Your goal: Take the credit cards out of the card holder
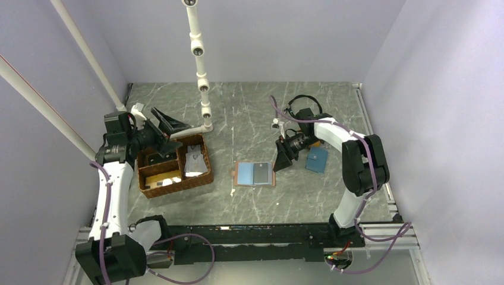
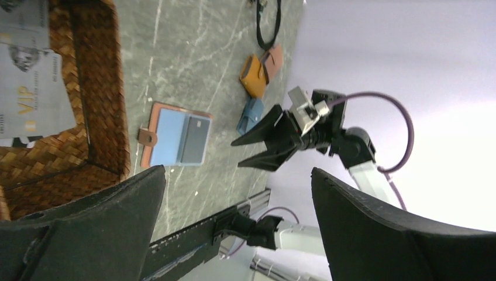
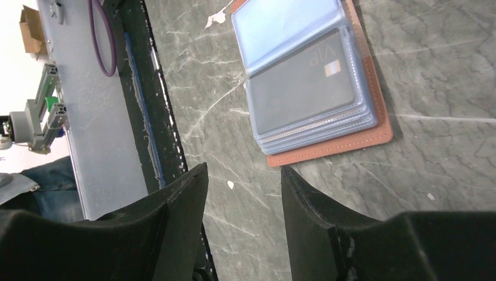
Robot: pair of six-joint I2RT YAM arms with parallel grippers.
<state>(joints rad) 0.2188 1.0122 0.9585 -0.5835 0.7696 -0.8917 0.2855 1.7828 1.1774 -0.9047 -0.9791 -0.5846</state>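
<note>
Card holder (image 1: 255,174), salmon-pink, lies open flat at mid-table with its light-blue pockets facing up. 1 dark grey card (image 3: 301,88) marked "VIP" sits in the right-hand pocket. The right gripper (image 1: 278,160) hovers just beside the holder's right edge, its 2 fingers spread and empty. The left gripper (image 1: 175,135), spread wider and empty, hangs well apart over the woven basket (image 1: 207,172), where silver cards (image 1: 193,161) lie.
</note>
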